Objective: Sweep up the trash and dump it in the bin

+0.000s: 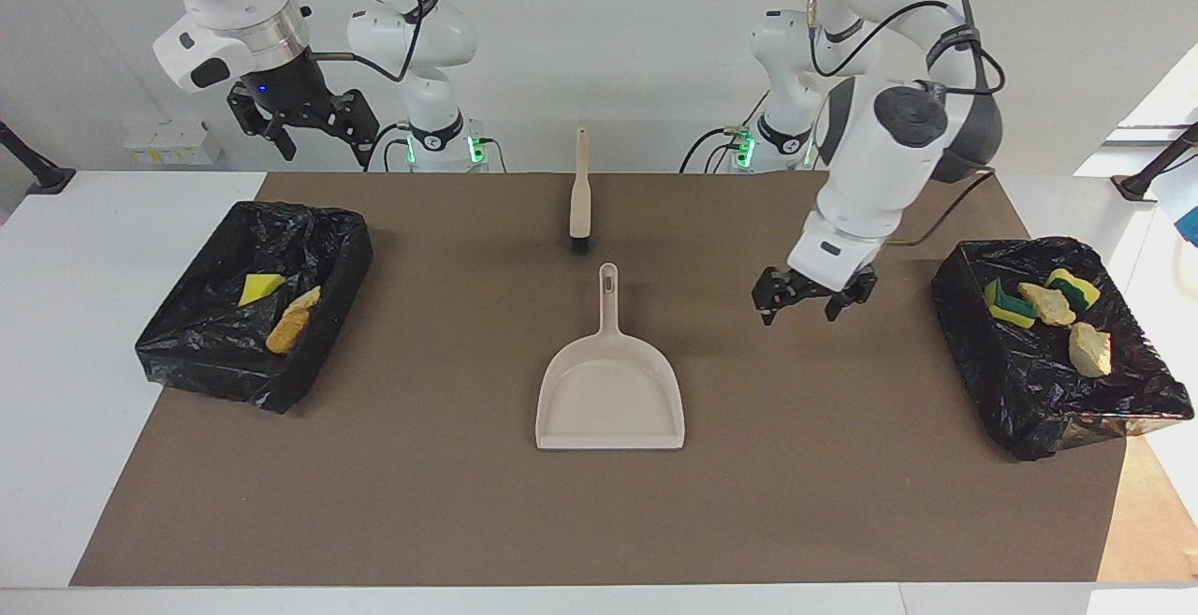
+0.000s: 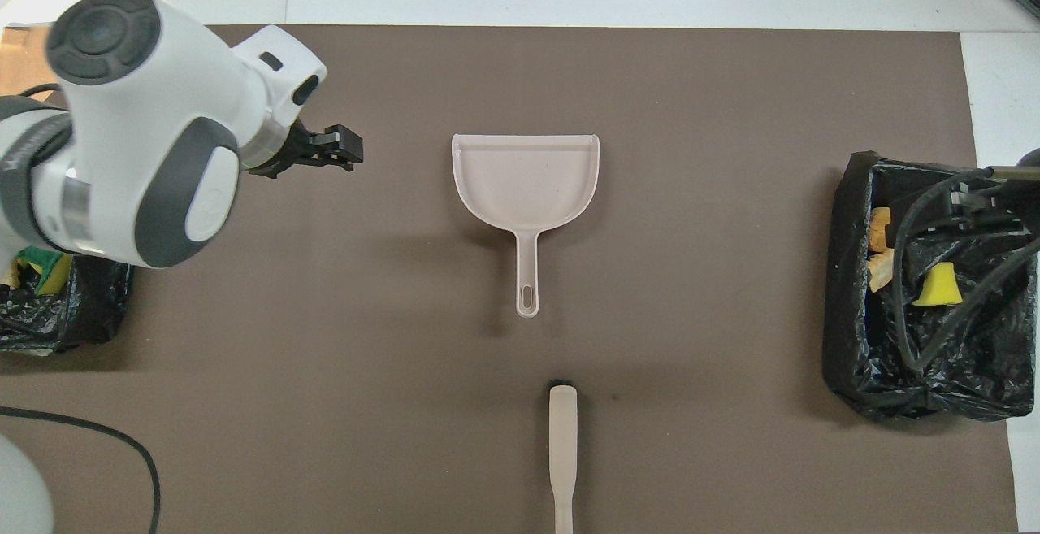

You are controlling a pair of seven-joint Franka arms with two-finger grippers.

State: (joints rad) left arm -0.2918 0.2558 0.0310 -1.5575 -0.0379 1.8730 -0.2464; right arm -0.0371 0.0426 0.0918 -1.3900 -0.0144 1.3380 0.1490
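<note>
trash [image 1: 1046, 304] you see lies jumbled in both bins [image 1: 1048, 381], no shared axis; left gripper [image 1: 810, 300] and right gripper [image 1: 301, 131]: jaws spread, empty.

Both arms raised, both grippers empty.
We see the left gripper [image 1: 803, 297] open above the brown mat [image 1: 449, 503]; the right gripper [image 1: 309, 128] hangs open high by the right-hand bin.

light: bright, even | shadows: soft, faint on mat [image 1: 842, 465] | focus: sharp
</note>
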